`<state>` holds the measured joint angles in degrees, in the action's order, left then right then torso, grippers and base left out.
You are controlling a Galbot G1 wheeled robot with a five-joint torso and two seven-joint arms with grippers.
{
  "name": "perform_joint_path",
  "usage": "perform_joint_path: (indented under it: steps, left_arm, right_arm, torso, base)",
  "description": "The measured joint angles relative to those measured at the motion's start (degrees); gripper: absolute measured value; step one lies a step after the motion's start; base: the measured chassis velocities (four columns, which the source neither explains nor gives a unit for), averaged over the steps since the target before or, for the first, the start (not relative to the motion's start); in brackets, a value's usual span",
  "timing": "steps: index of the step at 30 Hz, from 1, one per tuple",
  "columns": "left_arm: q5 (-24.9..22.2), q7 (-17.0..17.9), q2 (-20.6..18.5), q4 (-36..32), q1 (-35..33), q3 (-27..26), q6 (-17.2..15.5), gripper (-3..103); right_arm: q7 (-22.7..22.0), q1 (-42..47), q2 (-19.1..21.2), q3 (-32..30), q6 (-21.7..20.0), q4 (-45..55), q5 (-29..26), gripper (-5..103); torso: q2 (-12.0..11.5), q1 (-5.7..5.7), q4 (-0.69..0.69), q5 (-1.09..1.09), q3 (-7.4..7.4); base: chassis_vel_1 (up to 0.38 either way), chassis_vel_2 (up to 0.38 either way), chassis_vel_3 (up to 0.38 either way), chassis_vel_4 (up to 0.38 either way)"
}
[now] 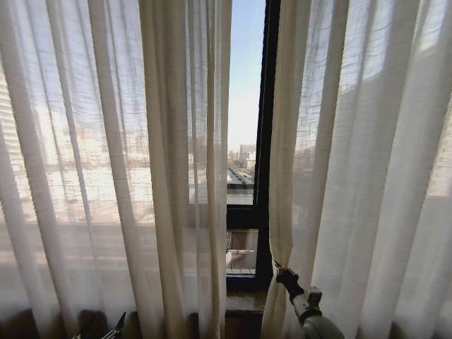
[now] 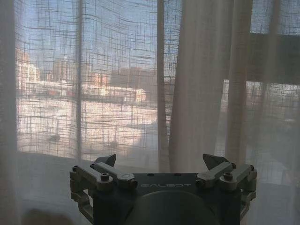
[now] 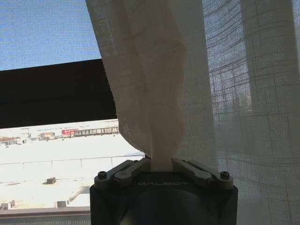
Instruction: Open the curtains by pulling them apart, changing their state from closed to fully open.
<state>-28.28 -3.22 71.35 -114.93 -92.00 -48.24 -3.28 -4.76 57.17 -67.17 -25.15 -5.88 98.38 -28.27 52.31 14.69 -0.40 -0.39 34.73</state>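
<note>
The curtains hang as two sheer cream panels, the left panel [image 1: 106,176] and the right panel [image 1: 360,169], with a narrow gap between them. Low at the right panel's inner edge, my right gripper [image 1: 281,271] is shut on a bunched fold of the fabric. In the right wrist view the fold [image 3: 154,93] rises straight out of that gripper [image 3: 160,161]. My left gripper [image 1: 102,330] sits low in front of the left panel. In the left wrist view it [image 2: 160,163] stands open, with the pleated fabric [image 2: 201,84] just beyond its fingertips [image 2: 107,160].
A dark vertical window frame bar [image 1: 267,127] and a dark cross bar [image 1: 240,215] show in the gap, with sky and city buildings beyond. A stone sill [image 1: 244,300] runs along the bottom of the window.
</note>
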Motion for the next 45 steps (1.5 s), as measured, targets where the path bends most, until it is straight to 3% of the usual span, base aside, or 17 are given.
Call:
perform_joint_path:
  steps: [12, 21, 45]
  left_arm:
    - [0.03, -0.01, -0.22, 0.3, 0.55, 0.45, -0.05, 100]
    - [0.11, -0.03, -0.25, 0.48, 0.83, 0.95, -0.1, 100]
    - [0.03, -0.05, -0.62, 0.26, 0.45, 0.52, 0.28, 100]
  right_arm:
    - [-0.37, 4.26, 2.46, -4.71, -1.03, 4.75, -3.49, 1]
    - [-0.27, 9.69, 1.89, -7.77, -0.85, 8.23, -3.87, 1]
    - [-0.76, 13.34, 0.51, -10.47, -0.67, 11.57, -3.82, 1]
  torso:
    - [0.0, 0.0, 0.0, 0.0, 0.0]
    - [0.0, 0.0, 0.0, 0.0, 0.0]
    - [0.0, 0.0, 0.0, -0.01, 0.0]
  base:
    - [0.0, 0.0, 0.0, 0.0]
    - [0.0, 0.0, 0.0, 0.0]
    - [-0.009, -0.008, 0.011, 0.007]
